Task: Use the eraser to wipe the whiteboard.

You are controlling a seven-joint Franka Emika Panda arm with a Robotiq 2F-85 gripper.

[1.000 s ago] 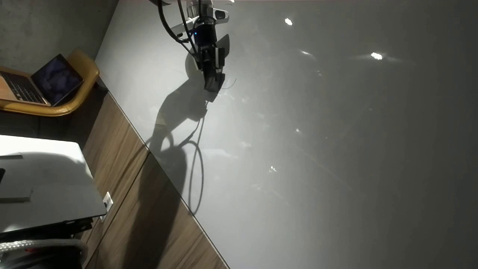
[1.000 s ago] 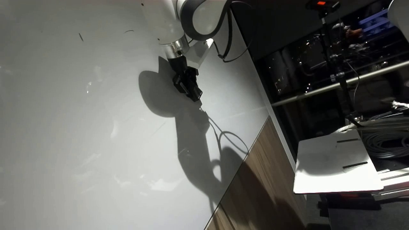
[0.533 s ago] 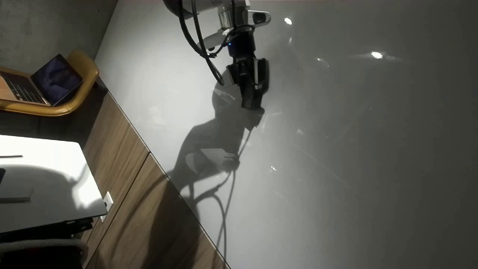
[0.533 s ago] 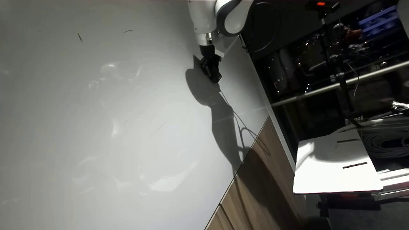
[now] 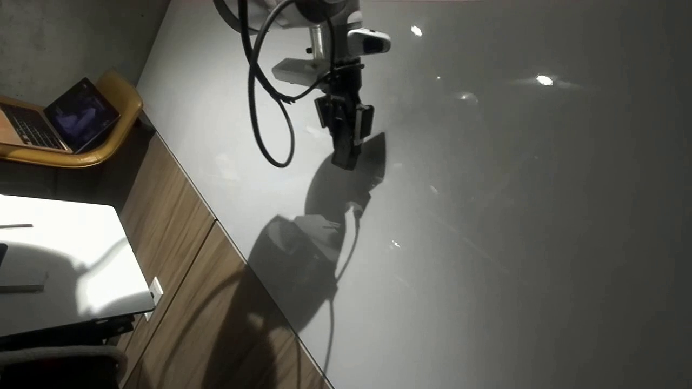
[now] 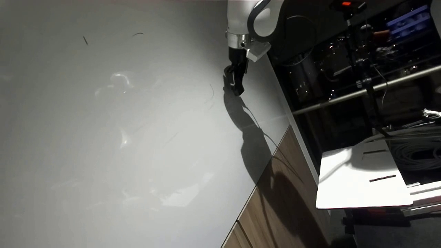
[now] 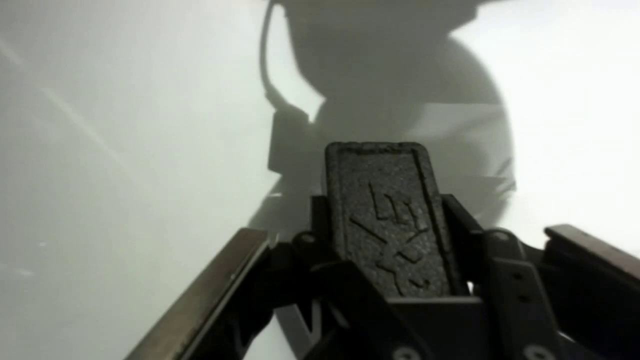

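Observation:
The eraser (image 7: pixel 385 215), a dark grey-black oblong block with scratched lines on its face, is held between the fingers of my gripper (image 7: pixel 387 232). Its end juts past the fingertips. In both exterior views the gripper (image 5: pixel 346 127) (image 6: pixel 237 79) points downward in the picture with the eraser (image 5: pixel 345 155) (image 6: pixel 238 91) at its tip. The whiteboard (image 5: pixel 486 243) (image 6: pixel 103 155) fills much of both exterior views and the wrist view background (image 7: pixel 125 125). The arm's shadow on it lies offset from the eraser; the eraser seems apart from the board. Short dark marker strokes (image 6: pixel 85 40) (image 6: pixel 137 33) and a thin curved line (image 6: pixel 211 90) show.
Wood panelling (image 5: pixel 178 243) (image 6: pixel 275 193) borders the board along a slanted edge. A small white tabletop (image 5: pixel 65 259) (image 6: pixel 365 193) stands beside it. A laptop (image 5: pixel 81 116) rests on a yellow chair (image 5: pixel 127 100). A loose cable (image 5: pixel 251 108) hangs from the arm. Coiled cables (image 6: pixel 417 155) lie behind the tabletop.
In an exterior view the gripper moved right and down, then slightly left; in an exterior view it moved right. It still holds the eraser. Its shadow now sits farther from it, and the wrist has turned.

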